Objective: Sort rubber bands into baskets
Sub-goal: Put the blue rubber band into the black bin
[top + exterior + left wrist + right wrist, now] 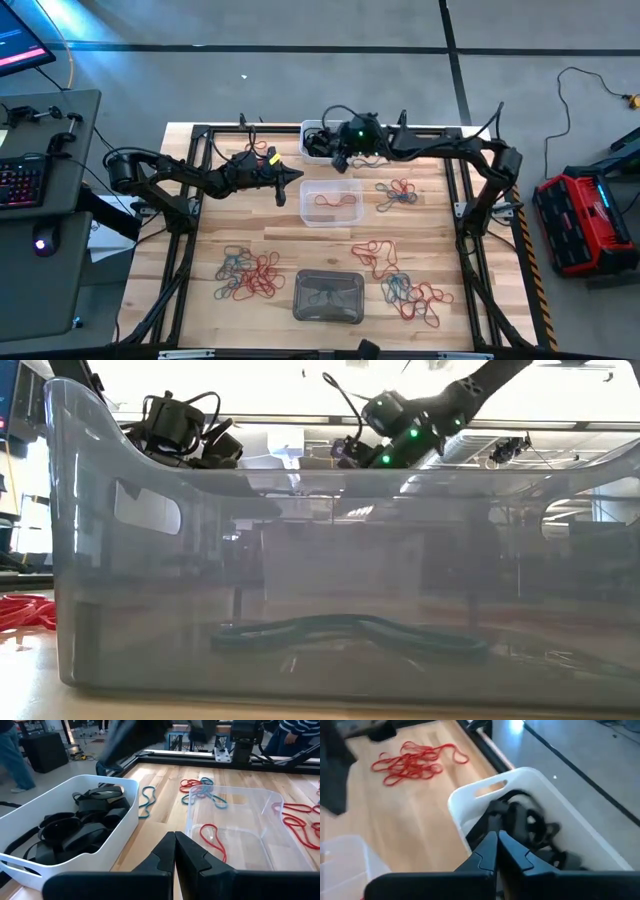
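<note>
Below shut R gripper: white basket w/ black bands

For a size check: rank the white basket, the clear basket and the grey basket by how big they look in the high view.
1. Grey basket and clear basket: near alike, so no ranking between them.
2. White basket: looks smallest, but the right gripper and its arm cover much of it, so this is unsure.
</note>
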Available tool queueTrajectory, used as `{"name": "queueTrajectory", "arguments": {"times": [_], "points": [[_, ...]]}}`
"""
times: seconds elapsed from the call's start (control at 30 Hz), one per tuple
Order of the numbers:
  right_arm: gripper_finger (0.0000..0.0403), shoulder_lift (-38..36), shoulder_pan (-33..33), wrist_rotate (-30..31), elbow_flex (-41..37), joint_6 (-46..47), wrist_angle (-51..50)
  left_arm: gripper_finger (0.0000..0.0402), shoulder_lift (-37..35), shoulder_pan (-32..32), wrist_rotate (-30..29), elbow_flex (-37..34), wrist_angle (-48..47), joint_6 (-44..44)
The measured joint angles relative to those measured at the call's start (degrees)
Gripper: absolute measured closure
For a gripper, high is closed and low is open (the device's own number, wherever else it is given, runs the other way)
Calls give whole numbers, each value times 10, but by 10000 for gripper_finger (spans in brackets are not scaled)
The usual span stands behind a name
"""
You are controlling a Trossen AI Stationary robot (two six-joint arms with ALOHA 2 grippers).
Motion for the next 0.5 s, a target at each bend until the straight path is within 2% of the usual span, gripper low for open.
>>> {"name": "queueTrajectory", "arguments": {"times": [0.27, 0.5], "points": [[403, -47, 21, 13, -116, 22, 125, 401, 0, 0, 0, 0, -6, 1], [403, -134, 28, 33, -227, 54, 206, 401, 0, 0, -1, 0, -6, 2]]}}
